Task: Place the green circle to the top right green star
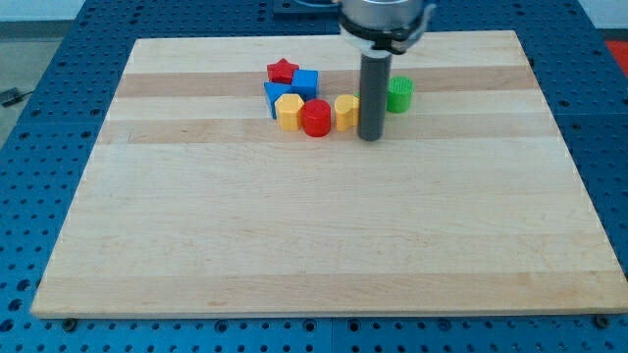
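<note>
My tip (370,138) rests on the board just right of a yellow block (345,111) and below-left of a green block (400,94). The green block looks round and its left side is hidden behind the rod. A small edge of another green block shows just left of the rod, and most of it lies behind the rod. The tip stands a little apart from the round green block.
Left of the rod is a cluster: a red star (283,70), a blue cube (306,81), another blue block (274,94), a yellow hexagon (288,111) and a red circle (316,118). The wooden board (314,235) lies on a blue perforated table.
</note>
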`<state>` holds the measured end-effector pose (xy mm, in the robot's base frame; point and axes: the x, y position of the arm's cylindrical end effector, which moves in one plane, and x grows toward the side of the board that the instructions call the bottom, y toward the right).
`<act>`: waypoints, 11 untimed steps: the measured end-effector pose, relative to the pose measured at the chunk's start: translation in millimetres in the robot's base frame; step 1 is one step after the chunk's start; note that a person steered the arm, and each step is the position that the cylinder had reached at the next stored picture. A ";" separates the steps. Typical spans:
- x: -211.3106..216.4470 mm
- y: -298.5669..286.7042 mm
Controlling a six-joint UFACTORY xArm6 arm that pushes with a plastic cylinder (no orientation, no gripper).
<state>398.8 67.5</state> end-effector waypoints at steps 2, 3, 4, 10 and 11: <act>-28.3 57.5; -46.5 58.0; -61.3 57.9; -60.3 66.6; -59.3 54.2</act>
<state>339.4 121.7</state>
